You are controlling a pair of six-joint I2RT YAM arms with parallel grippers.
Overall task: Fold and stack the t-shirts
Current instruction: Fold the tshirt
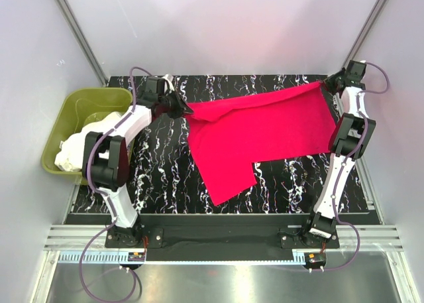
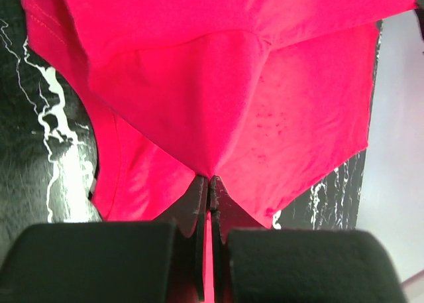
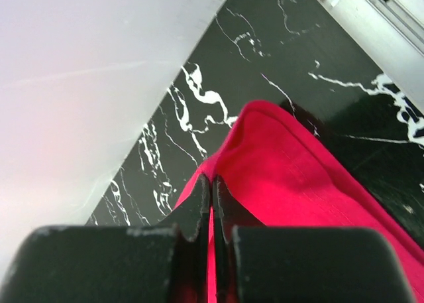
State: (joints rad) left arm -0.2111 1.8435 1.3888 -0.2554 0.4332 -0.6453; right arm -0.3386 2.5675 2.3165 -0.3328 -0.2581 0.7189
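Note:
The crimson-red t-shirt [image 1: 258,134] is stretched across the back of the black marbled table [image 1: 165,177], its lower part draped towards the front. My left gripper [image 1: 183,108] is shut on the shirt's left end; in the left wrist view [image 2: 209,181] the red cloth [image 2: 218,84] fans out from the pinched jaws. My right gripper [image 1: 324,84] is shut on the shirt's right end; in the right wrist view [image 3: 211,181] the red cloth [image 3: 291,170] runs between the jaws. White to cream t-shirts [image 1: 89,140] lie bunched in the olive-green tub [image 1: 66,111].
The olive-green tub stands on the table's left end. White walls enclose the back and sides [image 1: 232,24]. A metal rail [image 1: 218,240] runs along the near edge by the arm bases.

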